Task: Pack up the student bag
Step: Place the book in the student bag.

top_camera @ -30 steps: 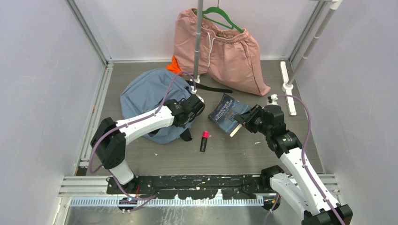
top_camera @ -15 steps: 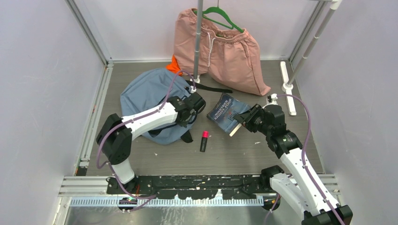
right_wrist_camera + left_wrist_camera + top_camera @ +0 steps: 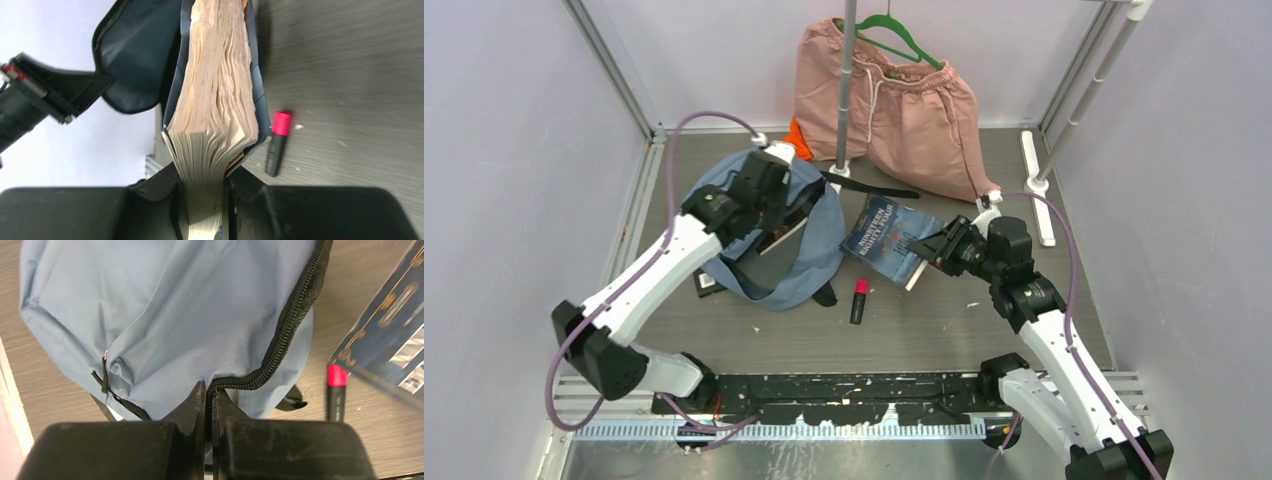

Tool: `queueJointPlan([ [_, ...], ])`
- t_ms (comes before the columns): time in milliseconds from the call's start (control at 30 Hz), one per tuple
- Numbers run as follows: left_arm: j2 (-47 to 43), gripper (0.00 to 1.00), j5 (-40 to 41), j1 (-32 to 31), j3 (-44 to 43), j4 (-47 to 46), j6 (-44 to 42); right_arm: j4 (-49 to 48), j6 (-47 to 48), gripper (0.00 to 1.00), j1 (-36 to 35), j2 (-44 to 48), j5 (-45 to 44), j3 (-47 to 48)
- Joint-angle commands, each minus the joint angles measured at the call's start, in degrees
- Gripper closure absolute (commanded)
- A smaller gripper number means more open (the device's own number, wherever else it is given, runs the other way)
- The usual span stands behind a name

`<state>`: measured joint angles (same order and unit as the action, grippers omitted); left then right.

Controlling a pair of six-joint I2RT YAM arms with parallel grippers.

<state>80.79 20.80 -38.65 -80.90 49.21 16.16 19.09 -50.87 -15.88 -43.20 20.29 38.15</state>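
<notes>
Student bag (image 3: 175, 305): rim beside zipper (image 3: 292, 320) pinched tight in left gripper (image 3: 210, 390), body slumped on table (image 3: 380, 440) below and ahead of it. Right gripper (image 3: 202, 177) grasping book (image 3: 215, 85) by page edge (covers splayed), bag's dark mouth just ahead-left of it; marker (image 3: 276, 145) lying to its left.

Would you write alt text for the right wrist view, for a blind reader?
The right hand grips a thick book by its page edges. Beyond, at upper left, is the open bag; a pink-capped marker lies on the table.

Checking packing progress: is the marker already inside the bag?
No, the marker lies on the table beside the bag.
</notes>
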Motion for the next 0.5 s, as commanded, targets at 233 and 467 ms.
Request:
queueJointPlan([
  [233, -8.81, 1.0, -11.18, 9.43, -7.58, -5.23, 6.55, -36.88, -12.81, 0.99, -12.16, -12.46, 10.14, 1.42],
  [467, -6.59, 1.0, -11.88, 10.06, -10.85, -3.54, 7.04, -44.77, -15.94, 0.99, -18.44, -26.44, 5.07, 4.42],
])
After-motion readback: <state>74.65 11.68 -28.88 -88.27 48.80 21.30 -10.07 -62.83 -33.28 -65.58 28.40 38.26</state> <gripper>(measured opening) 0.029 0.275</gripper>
